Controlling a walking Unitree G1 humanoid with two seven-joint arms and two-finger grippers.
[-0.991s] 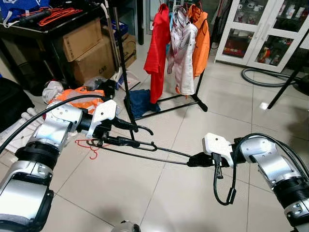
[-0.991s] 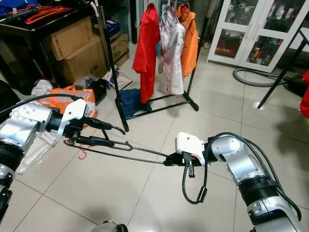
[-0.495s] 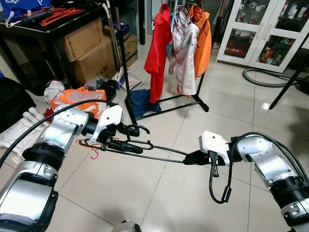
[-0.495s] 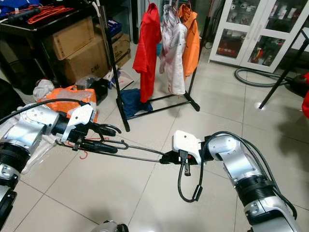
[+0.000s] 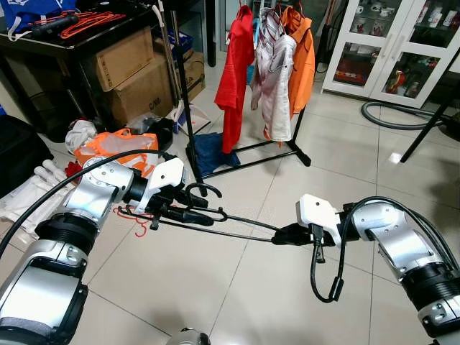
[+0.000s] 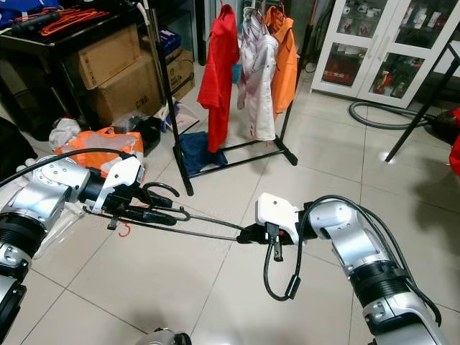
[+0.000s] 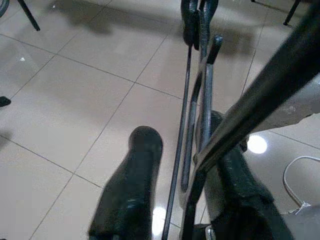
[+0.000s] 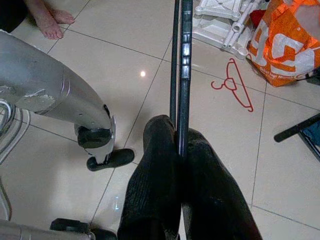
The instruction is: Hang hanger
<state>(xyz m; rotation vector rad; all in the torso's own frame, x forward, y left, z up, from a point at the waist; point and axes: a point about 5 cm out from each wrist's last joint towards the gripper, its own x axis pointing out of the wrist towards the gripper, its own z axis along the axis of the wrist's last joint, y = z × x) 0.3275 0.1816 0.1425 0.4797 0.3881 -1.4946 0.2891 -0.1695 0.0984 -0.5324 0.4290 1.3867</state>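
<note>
A black wire hanger [image 5: 248,221] is held level above the tiled floor between my two arms. My right gripper [image 5: 280,235] is shut on one end of it; the right wrist view shows both fingers [image 8: 155,165] pinching the wires. My left gripper [image 5: 198,205] is at the hook end, open, with the hanger's wires [image 7: 187,125] running between its fingers, close to one finger and clear of the other. Beyond it stands a black clothes rack [image 5: 180,86] carrying red, white and orange garments [image 5: 272,65].
A red hanger [image 5: 136,219] lies on the floor beside an orange bag [image 5: 118,144]. Cardboard boxes [image 5: 126,61] sit under a dark table [image 5: 72,39] at the left. A glass cabinet [image 5: 392,43] and a hose [image 5: 388,118] are at the back right. A person's bare foot [image 8: 47,17] is nearby.
My left gripper has turned and drawn its fingers closer around the hook end, shifting slightly right. The right gripper keeps its hold. The camera has moved a little.
</note>
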